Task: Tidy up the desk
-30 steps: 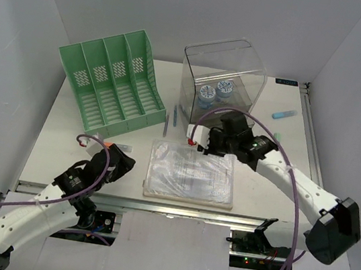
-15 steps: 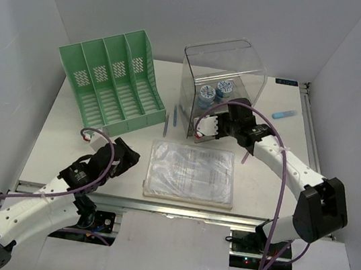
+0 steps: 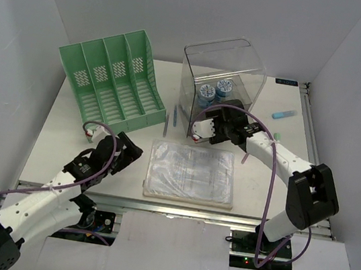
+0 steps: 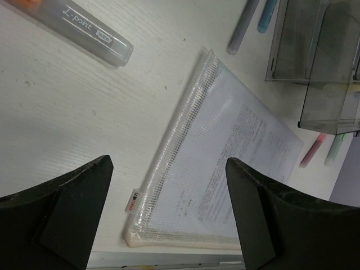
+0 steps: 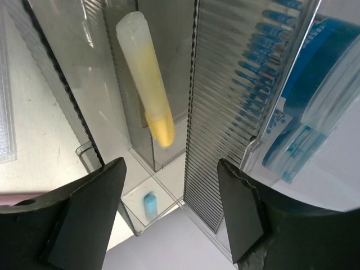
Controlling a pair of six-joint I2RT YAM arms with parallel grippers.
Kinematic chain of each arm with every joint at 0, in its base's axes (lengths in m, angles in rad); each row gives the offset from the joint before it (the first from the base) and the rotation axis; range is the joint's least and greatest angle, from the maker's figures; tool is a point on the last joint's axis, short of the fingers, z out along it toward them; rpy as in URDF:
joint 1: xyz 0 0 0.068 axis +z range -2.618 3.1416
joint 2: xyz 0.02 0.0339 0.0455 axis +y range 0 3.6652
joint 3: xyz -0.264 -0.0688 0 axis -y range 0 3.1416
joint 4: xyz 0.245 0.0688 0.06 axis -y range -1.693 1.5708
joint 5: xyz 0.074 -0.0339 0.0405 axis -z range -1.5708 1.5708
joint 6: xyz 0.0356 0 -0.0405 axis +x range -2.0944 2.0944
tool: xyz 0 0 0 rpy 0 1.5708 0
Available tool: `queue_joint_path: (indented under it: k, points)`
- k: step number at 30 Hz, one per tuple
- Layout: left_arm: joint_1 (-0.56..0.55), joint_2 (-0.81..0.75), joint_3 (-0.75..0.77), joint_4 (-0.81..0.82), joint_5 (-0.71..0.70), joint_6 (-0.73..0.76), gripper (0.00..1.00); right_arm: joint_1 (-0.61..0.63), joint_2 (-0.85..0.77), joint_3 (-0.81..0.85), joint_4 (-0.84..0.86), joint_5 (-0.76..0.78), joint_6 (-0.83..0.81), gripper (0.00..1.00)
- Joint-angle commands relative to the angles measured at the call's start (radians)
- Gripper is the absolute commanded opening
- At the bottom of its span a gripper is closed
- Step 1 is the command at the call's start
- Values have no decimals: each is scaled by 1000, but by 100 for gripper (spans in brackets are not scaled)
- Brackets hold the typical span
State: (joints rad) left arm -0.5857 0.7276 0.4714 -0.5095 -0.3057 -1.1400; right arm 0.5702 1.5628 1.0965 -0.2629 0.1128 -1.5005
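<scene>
The white desk (image 3: 268,182) carries a mesh zip pouch of papers (image 3: 192,173) at its front middle. My left gripper (image 3: 129,156) hovers just left of the pouch's left edge (image 4: 135,225). It is open, its jaws spread wide, and nothing sits between them (image 4: 167,169). My right gripper (image 3: 199,130) is at the front of the clear plastic box (image 3: 222,80). It is open and empty (image 5: 171,169). A yellow marker (image 5: 146,79) lies loose in a slot of that box, just ahead of the fingers and blurred.
A green file rack (image 3: 109,87) stands at the back left. Pens (image 3: 169,121) lie between rack and box. An orange marker with a clear cap lies left of the pouch. Blue tubs (image 3: 214,91) sit in the box. A blue marker (image 3: 283,114) and two markers (image 3: 277,137) lie right.
My right gripper swung up to the clear box front and opened. My left gripper moved forward toward the pouch and its jaws spread wider.
</scene>
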Motion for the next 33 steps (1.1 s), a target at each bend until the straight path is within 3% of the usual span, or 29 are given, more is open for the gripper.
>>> queue_joint_path:
  k: [1, 5, 9, 11, 15, 24, 33]
  points:
    - [75, 62, 33, 62, 64, 14, 94, -7, -37, 47, 44, -5, 23, 76]
    - [114, 122, 49, 23, 30, -86, 96, -19, -108, 74, -27, -93, 146, 76]
    - [132, 238, 113, -104, -37, -204, 94, -53, -233, 110, -161, -333, 359, 80]
    - [140, 303, 173, -157, -72, -240, 93, -66, -316, 60, -180, -480, 428, 80]
    - [172, 468, 277, -219, -92, -264, 90, -71, -435, -93, -177, -636, 529, 81]
    - [210, 678, 364, -176, -126, -288, 76, -129, -596, -233, -167, -746, 607, 82]
    - [211, 791, 391, -149, -179, -326, 72, -165, -653, -265, -173, -792, 638, 81]
